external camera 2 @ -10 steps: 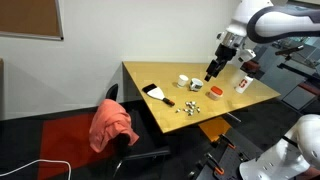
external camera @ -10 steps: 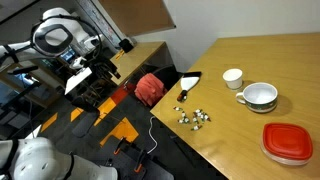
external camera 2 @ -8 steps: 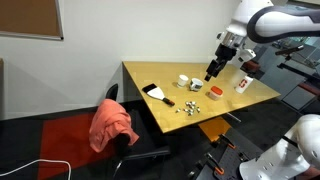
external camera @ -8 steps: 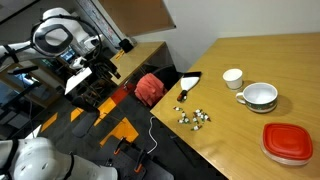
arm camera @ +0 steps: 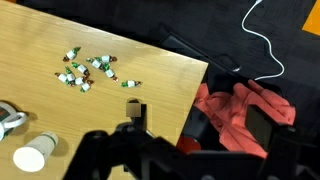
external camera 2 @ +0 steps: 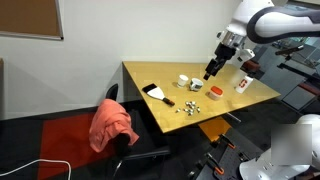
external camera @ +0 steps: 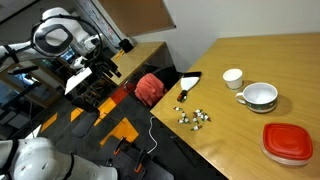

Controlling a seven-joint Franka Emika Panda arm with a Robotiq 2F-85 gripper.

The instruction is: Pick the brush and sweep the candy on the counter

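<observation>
The brush [external camera: 187, 88], with a black handle and a white head, lies on the light-brown counter [external camera: 270, 55] near the edge by the chair; it also shows in an exterior view [external camera 2: 156, 93]. The candy [external camera: 193, 116] is a small cluster near the front edge, seen in an exterior view [external camera 2: 190, 105] and in the wrist view [arm camera: 88, 70]. My gripper [external camera 2: 211, 72] hangs high above the counter, near its edge by the chair, apart from the brush and holding nothing I can see. In the wrist view only its dark body shows along the bottom, and the fingers are not distinct.
A white cup [external camera: 232, 78], a white bowl [external camera: 260, 96] and a food container with a red lid [external camera: 288, 142] stand on the counter beyond the candy. A chair draped with red cloth [external camera 2: 110, 125] is at the counter's edge. My own arm's white base stands off to the side.
</observation>
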